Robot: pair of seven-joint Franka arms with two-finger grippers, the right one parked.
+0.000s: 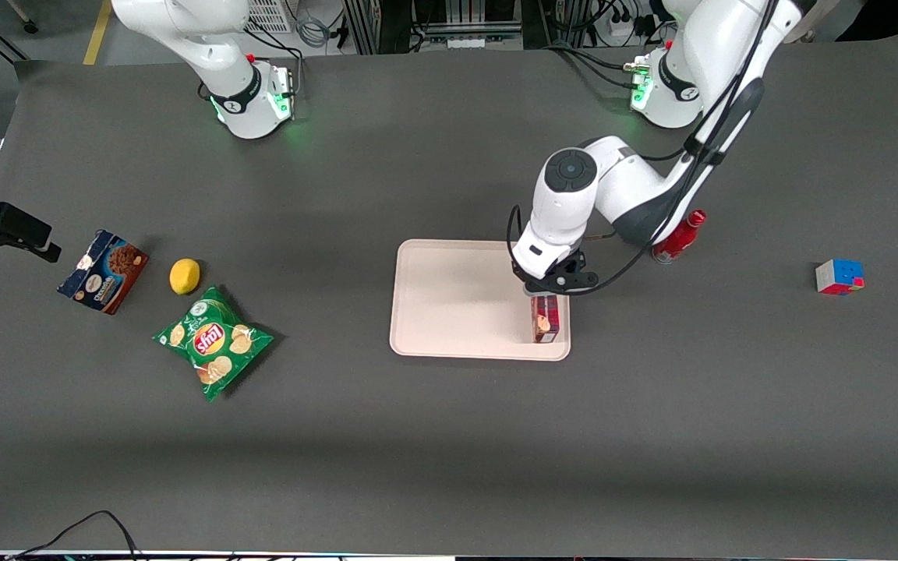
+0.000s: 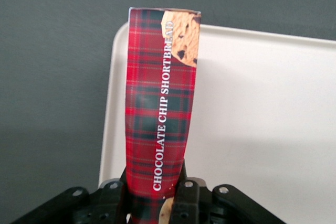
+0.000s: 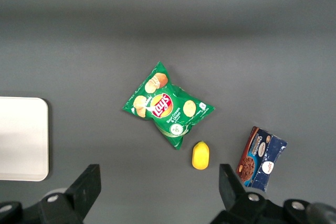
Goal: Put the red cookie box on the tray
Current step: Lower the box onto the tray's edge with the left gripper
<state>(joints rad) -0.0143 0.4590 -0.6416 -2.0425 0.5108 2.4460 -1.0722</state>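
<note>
The gripper (image 1: 549,290), right of center in the front view, clasps the red cookie box (image 2: 160,114) over the tray (image 1: 449,300).

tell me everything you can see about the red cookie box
The red cookie box is a long, narrow cardboard carton in red plaid, with white lettering reading CHOCOLATE CHIP SHORTBREAD along its length and a cookie picture at one end. The gripper is shut on its other end. It sits over the tray, near the edge toward the working arm's end of the table; whether it rests on the tray cannot be told.
</note>
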